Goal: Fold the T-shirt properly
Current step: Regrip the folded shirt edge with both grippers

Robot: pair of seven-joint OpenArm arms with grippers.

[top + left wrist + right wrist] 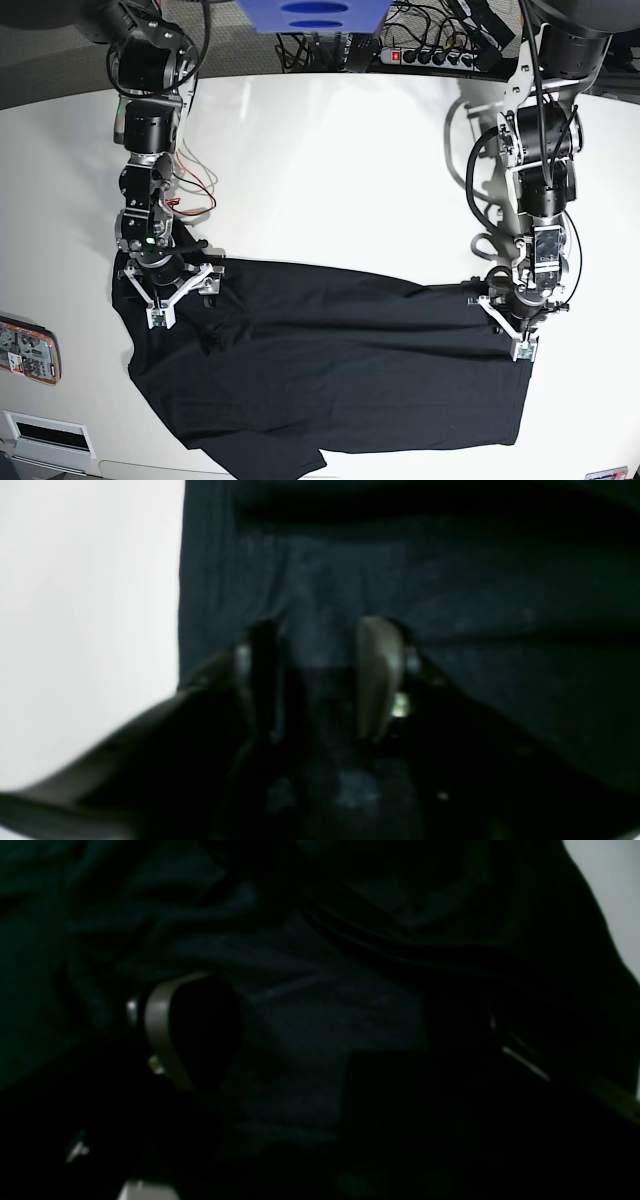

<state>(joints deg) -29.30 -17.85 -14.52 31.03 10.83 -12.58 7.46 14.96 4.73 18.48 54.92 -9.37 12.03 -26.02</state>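
spread across the white worktop (330, 150), the t-shirt (330, 370) is only loosely flattened and wrinkled, so pretty much all the folding is left. the right gripper (178, 285) is seen wide open over one upper corner. the left gripper (512, 318) is narrowed at the other; an actual hold can't be told.
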